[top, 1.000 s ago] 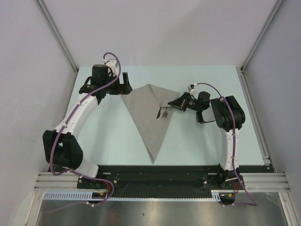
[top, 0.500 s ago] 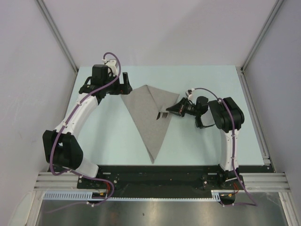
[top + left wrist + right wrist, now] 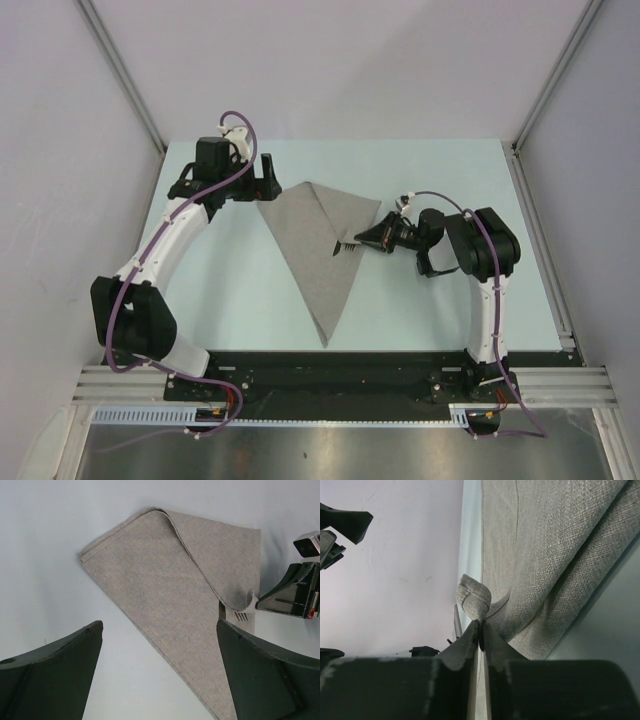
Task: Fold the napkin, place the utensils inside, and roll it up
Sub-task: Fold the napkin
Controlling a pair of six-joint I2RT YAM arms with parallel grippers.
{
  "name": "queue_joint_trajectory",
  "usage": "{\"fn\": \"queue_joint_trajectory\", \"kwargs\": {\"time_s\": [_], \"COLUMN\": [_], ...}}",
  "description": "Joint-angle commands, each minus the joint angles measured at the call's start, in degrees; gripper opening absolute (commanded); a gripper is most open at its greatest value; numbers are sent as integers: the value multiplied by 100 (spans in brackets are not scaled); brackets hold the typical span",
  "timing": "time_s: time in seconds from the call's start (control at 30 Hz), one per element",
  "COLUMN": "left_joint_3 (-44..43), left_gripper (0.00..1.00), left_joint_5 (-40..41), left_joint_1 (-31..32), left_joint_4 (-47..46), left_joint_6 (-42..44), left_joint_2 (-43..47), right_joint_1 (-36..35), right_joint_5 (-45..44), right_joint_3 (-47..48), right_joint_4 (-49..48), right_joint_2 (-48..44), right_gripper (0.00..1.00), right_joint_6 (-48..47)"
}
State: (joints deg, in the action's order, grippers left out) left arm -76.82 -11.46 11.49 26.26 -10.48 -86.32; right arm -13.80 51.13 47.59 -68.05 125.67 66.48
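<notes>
The right hand (image 3: 480, 630) has its two fingers pressed together on a small curl of cloth, the right-hand edge of the napkin (image 3: 318, 240), and holds that bit raised slightly off the table (image 3: 230, 280). Just beside the pinch, half under the lifted flap, the tines of the fork (image 3: 241, 615) show against the cloth. A thin dark strip lies next to it in the right wrist view, but I cannot say for sure that it is the second utensil.

The napkin itself lies folded into a long triangle in the middle of the table, broad side away from the arms and its point toward their bases. The left hand (image 3: 159, 625) hangs over the far left corner of the cloth with its fingers wide apart, holding nothing.

As I judge it, the folding is still going on and the utensils are set at the right edge, so the step in hand is drawing the flap over them. The next move calls for carrying the pinched edge toward the napkin's point over the fork without dragging the metal out from under. The left hand is well placed to press the far corner flat, so the cloth does not slide as it turns.
</notes>
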Motion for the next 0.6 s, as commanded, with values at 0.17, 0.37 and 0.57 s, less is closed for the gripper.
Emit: {"fn": "queue_joint_trajectory", "kwargs": {"time_s": [0.17, 0.37, 0.57], "left_joint_3": [-149, -149, -149], "left_gripper": [100, 100, 100], "left_joint_5": [-128, -128, -146], "left_joint_1": [-24, -24, -24], "left_joint_4": [-121, -121, -121], "left_joint_6": [-51, -59, -68], "left_joint_2": [186, 186, 195], "right_joint_1": [-44, -35, -673], "right_joint_5": [388, 459, -617], "right_joint_3": [-250, -312, 616], "right_joint_4": [89, 1964, 6537], "right_joint_2": [-814, -1561, -2608], "right_gripper": [35, 38, 43], "right_joint_6": [-521, -1862, -4692]}}
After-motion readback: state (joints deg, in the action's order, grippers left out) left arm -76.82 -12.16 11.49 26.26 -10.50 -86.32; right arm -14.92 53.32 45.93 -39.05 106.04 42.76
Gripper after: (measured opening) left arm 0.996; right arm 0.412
